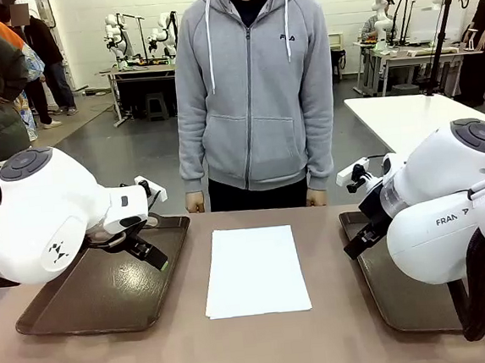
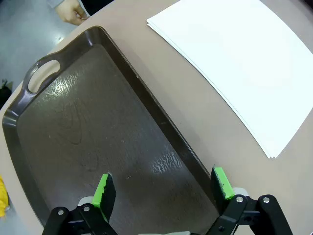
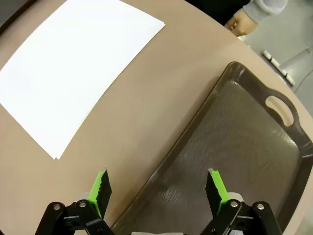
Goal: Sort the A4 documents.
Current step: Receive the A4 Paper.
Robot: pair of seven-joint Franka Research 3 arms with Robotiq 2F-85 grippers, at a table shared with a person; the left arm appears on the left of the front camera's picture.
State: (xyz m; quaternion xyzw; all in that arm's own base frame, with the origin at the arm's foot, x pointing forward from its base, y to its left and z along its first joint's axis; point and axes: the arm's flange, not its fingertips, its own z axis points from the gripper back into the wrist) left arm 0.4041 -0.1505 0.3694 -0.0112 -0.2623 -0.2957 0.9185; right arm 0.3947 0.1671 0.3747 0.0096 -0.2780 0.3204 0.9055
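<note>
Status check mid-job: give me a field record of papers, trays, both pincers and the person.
A4 documents: one white stack flat on the table, between the trays
left tray: no sheet seen in it
right tray: no sheet seen in it
left pincer: open, above the left tray, holding nothing
right pincer: open, above the right tray's inner rim, holding nothing
person: at the far side, hands by the table edge

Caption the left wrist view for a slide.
Open left gripper over the dark brown tray, A4 documents stacked beside it.
</note>
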